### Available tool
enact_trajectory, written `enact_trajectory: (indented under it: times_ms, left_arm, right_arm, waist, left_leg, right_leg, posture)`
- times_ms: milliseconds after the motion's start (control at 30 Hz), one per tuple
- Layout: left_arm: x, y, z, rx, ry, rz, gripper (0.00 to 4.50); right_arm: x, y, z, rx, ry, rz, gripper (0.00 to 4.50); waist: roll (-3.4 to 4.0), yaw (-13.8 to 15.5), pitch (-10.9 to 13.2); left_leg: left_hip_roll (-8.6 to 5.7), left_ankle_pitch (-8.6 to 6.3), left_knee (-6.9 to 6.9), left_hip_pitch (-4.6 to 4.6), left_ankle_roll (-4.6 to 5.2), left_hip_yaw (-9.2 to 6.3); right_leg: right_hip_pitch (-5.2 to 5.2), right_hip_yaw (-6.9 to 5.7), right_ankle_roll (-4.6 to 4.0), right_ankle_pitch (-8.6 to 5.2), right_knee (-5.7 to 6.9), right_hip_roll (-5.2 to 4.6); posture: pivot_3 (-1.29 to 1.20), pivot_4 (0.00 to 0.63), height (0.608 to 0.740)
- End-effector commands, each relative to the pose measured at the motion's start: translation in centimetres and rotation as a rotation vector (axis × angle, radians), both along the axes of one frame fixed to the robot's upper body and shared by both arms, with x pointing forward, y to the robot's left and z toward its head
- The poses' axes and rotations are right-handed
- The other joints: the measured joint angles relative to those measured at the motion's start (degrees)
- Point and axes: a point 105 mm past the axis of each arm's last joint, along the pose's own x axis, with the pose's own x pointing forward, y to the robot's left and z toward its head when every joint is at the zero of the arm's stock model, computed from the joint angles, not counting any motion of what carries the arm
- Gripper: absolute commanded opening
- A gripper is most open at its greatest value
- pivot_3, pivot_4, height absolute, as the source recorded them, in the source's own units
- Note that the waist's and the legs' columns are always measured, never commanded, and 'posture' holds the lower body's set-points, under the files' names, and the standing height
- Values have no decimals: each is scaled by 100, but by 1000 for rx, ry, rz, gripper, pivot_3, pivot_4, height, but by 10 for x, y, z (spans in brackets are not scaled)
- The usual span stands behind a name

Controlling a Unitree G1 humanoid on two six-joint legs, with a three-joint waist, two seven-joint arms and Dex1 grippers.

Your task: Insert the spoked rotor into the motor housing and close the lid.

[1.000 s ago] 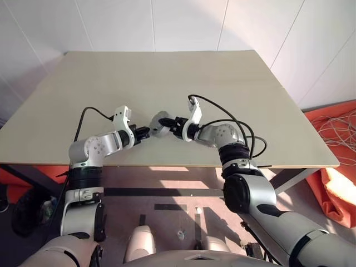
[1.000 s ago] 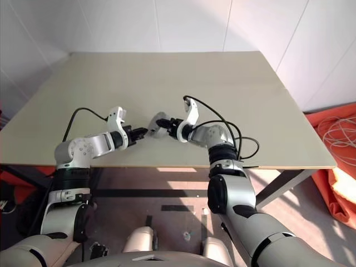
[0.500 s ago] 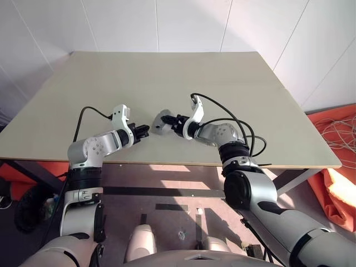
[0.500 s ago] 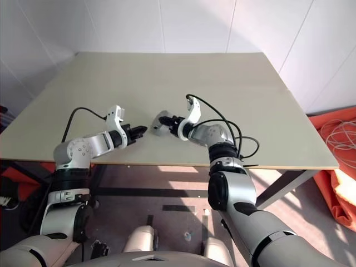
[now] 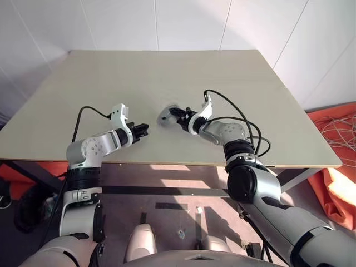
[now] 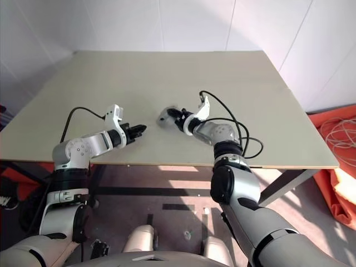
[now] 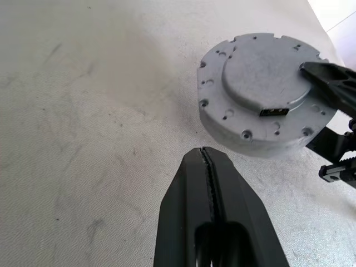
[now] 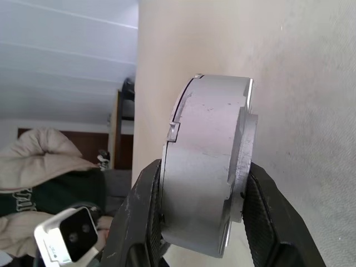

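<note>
My right gripper (image 5: 174, 115) is shut on the motor housing (image 5: 166, 115), a short grey round body held on edge just above the table. In the right wrist view the two black fingers (image 8: 146, 200) clamp its flat faces (image 8: 206, 122). The left wrist view shows the housing's (image 7: 261, 92) grey face with a raised disc, small holes and a dark connector. My left gripper (image 5: 143, 131) is shut and empty, a short way to the left of the housing, its fingertips (image 7: 203, 158) pointing at it. The spoked rotor is hidden. I cannot tell the lid apart from the housing.
The beige table (image 5: 167, 72) stretches far beyond both grippers, and its front edge (image 5: 167, 163) runs just below them. An orange sheet with pale cables (image 5: 339, 130) lies on the floor to the right.
My right gripper has carried the housing away from the left gripper, farther out over the table and to the right, and rolled its wrist. The left gripper has stayed where it was.
</note>
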Motion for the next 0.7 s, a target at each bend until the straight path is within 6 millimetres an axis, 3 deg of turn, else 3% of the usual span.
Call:
enact_trajectory:
  times_ms: [33,267,433,500,700]
  left_arm:
    - [3,2,20,-24,-87,-1,0]
    - [5,0,38,-228,-143,29,0]
    - [11,22,55,-512,-146,150,0]
    - [12,28,54,-551,-120,187,0]
    - [8,31,50,-633,-77,180,0]
  right_arm:
    - [11,2,47,138,-107,-25,1906]
    - [11,3,76,287,-139,-14,1906]
    - [4,5,98,367,-194,42,1906]
    - [-3,7,107,405,-220,87,1906]
    - [-10,11,108,396,-219,125,1906]
  waist:
    - [0,-17,0]
    - [0,-2,0]
    - [0,1,0]
    - [0,2,0]
    - [-1,46,0]
  left_leg:
    - [-2,1,5,-17,2,0]
    - [-1,2,19,-61,14,-2]
    - [1,-1,27,-62,12,-2]
    - [3,1,27,-61,13,-3]
    - [2,1,30,-58,14,-3]
  right_leg:
    - [-18,0,-2,2,4,4]
    - [-46,-16,-6,5,4,8]
    - [-44,-23,-11,9,7,7]
    - [-43,-25,-15,12,7,7]
    - [-38,-26,-9,15,4,4]
  posture:
    - [0,0,740]
    - [0,0,740]
    - [0,0,740]
    - [0,0,740]
    - [0,0,740]
